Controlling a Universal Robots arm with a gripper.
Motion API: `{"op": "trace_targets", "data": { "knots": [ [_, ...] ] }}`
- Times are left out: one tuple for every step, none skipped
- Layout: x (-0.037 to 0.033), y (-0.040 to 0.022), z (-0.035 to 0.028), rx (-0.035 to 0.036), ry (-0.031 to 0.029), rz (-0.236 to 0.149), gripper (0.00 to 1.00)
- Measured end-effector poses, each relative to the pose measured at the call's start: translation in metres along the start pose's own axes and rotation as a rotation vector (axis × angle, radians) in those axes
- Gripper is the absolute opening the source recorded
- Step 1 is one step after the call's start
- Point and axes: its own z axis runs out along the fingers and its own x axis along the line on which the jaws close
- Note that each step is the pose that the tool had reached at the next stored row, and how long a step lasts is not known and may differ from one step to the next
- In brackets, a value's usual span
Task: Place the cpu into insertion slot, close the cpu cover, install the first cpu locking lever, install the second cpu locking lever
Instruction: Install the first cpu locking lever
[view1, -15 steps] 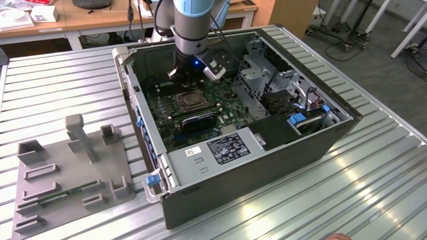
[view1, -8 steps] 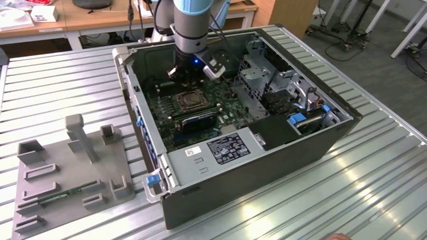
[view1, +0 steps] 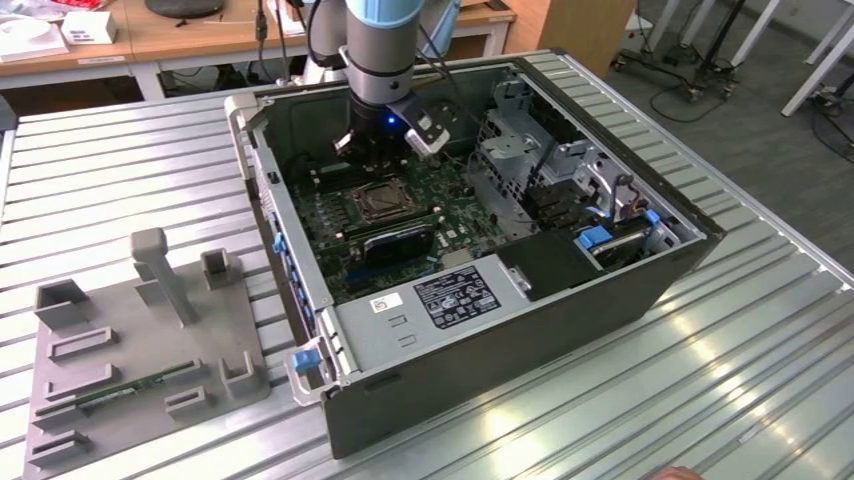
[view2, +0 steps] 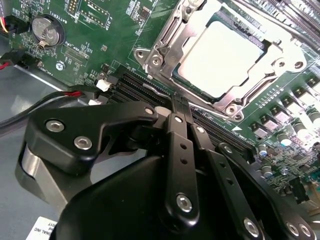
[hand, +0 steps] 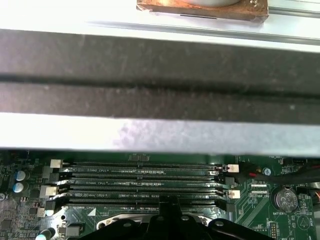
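One gripper (view1: 380, 150) hangs over the green motherboard (view1: 451, 190) inside the computer case (view1: 601, 300) in the exterior view. In the second wrist view its fingers (view2: 178, 131) press together, holding nothing, beside the cpu (view2: 220, 55), which lies in the insertion slot (view2: 150, 56) under the cpu cover (view2: 172, 37). The first wrist view shows memory slots (hand: 145, 182).

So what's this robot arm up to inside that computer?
A robot arm is working inside an open computer case. The cpu sits in the insertion slot, and the cpu cover lies down around it. Whether the cover is latched, I cannot tell. The gripper, shut and holding nothing, hovers over the memory slots beside the socket.
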Motion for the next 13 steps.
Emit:
{"op": "trace_targets", "data": {
  "knots": [
    [0.0000, 0.0000, 0.0000, -0.0001, 0.0000, 0.000, 0.11],
    [0.0000, 0.0000, 0.0000, -0.0001, -0.0001, 0.000, 0.11],
    [0.0000, 0.0000, 0.0000, -0.0001, -0.0002, 0.000, 0.11],
    [0.0000, 0.0001, 0.0000, 0.0000, -0.0002, 0.001, 0.11],
    [0.0000, 0.0001, 0.0000, 0.0000, -0.0002, 0.001, 0.11],
    [0.0000, 0.0002, 0.0001, 0.0001, -0.0002, 0.001, 0.11],
    [0.0000, 0.0006, 0.0001, 0.0002, -0.0003, 0.001, 0.11],
    [0.0001, 0.0009, 0.0002, 0.0001, -0.0003, 0.001, 0.11],
    [0.0001, 0.0011, 0.0002, 0.0001, -0.0003, 0.001, 0.11],
    [0.0000, 0.0015, 0.0003, 0.0000, -0.0003, 0.001, 0.11],
    [0.0001, 0.0018, 0.0002, 0.0000, -0.0005, 0.001, 0.11],
    [0.0001, 0.0019, 0.0002, 0.0001, -0.0006, 0.001, 0.11],
    [0.0001, 0.0019, 0.0002, 0.0001, -0.0007, 0.001, 0.11]
  ]
}}
